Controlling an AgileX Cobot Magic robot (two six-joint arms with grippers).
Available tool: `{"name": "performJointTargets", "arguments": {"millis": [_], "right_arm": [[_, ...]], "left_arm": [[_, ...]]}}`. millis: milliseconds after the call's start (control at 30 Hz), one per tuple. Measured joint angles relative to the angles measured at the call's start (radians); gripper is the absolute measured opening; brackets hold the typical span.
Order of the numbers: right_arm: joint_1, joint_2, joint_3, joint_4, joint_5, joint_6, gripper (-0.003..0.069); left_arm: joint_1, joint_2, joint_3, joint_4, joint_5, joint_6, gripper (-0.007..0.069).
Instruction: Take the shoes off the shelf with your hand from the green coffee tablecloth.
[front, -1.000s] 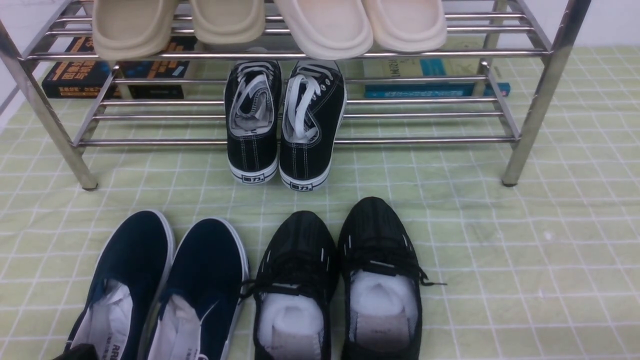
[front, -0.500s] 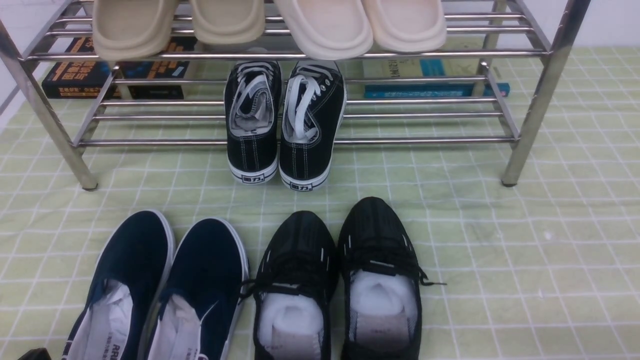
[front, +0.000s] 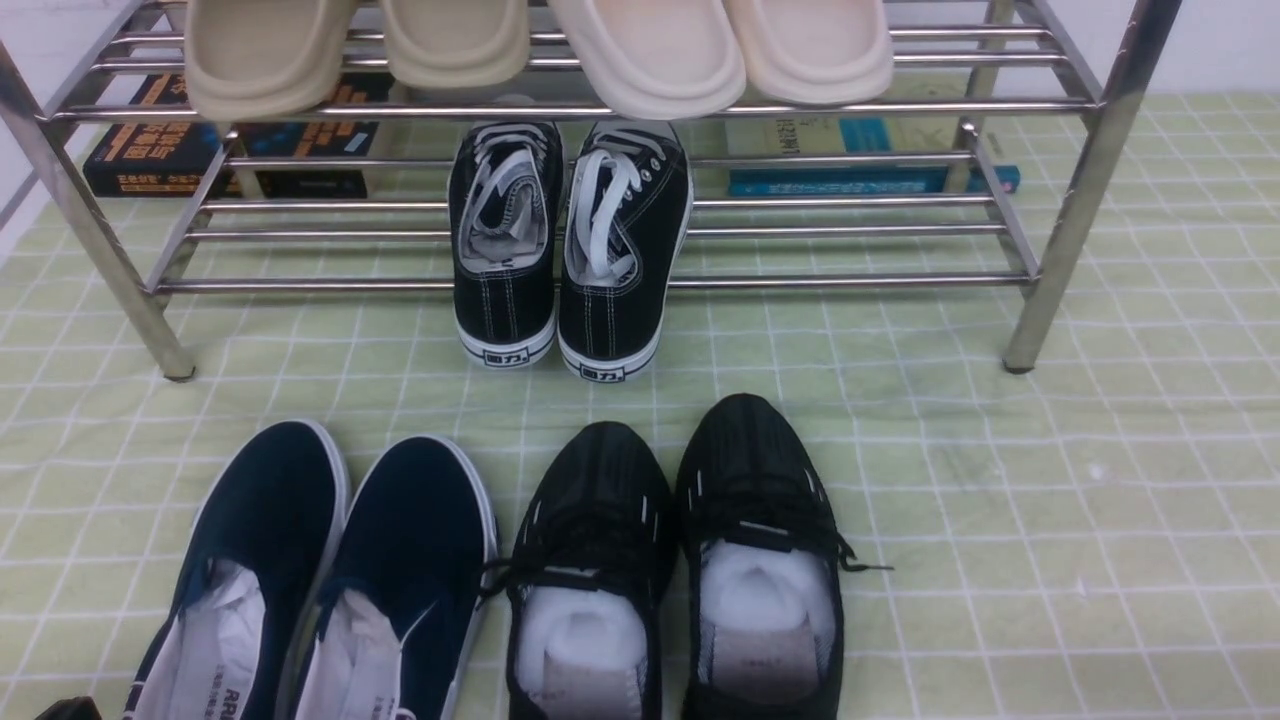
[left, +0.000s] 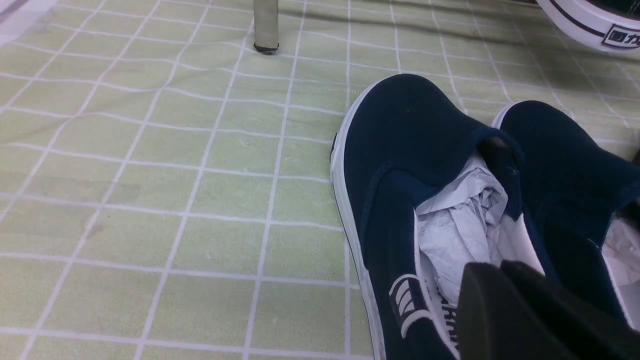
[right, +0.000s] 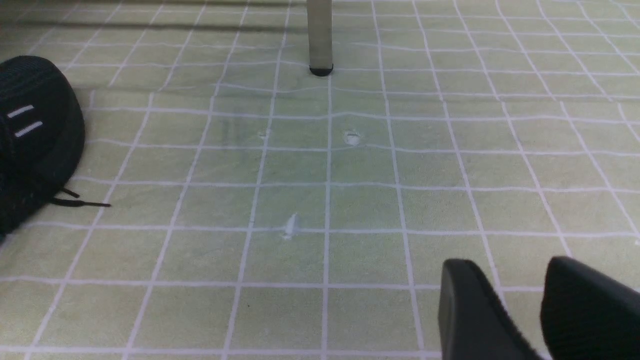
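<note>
Down at the near left edge of the front view, the left gripper (front: 68, 708) has slid back since a second ago: then its black tip sat against the heel of the outer navy shoe, now only a dark corner of it shows, clear of the shoe. From its own wrist camera the left gripper (left: 505, 280) hangs just above the heel opening of that shoe, its fingers pressed together with nothing between them; it looks clenched on air, not on the canvas.

The shoes (front: 320, 580) themselves have not budged. The navy pair lies side by side on the green coffee tablecloth (front: 1000, 500), toes toward the shelf (front: 1060, 240), crumpled paper stuffing showing in the nearer one (left: 465, 220). To my eye that means the pair is already off the rack and on the cloth, and the left arm is now still.

Next along, the black mesh shoes (front: 690, 560) sit just beside the navy pair, also on the cloth. Behind them the black lace-up sneakers (front: 570, 240) rest on the lower bars, heels hanging over the front rail; I'd guess those come off next.

Far right, the right gripper (right: 520, 305) hovers low over bare cloth, its two fingers slightly parted and holding nothing, well apart from any shoe.
</note>
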Motion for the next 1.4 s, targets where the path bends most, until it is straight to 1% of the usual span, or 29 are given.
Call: {"name": "performJointTargets", "arguments": {"millis": [533, 1400], "right_arm": [[0.000, 0.000, 0.000, 0.000, 0.000, 0.000, 0.0240], [0.000, 0.000, 0.000, 0.000, 0.000, 0.000, 0.0240]], "left_arm": [[0.000, 0.000, 0.000, 0.000, 0.000, 0.000, 0.0055], [0.000, 0.000, 0.000, 0.000, 0.000, 0.000, 0.0090]]}}
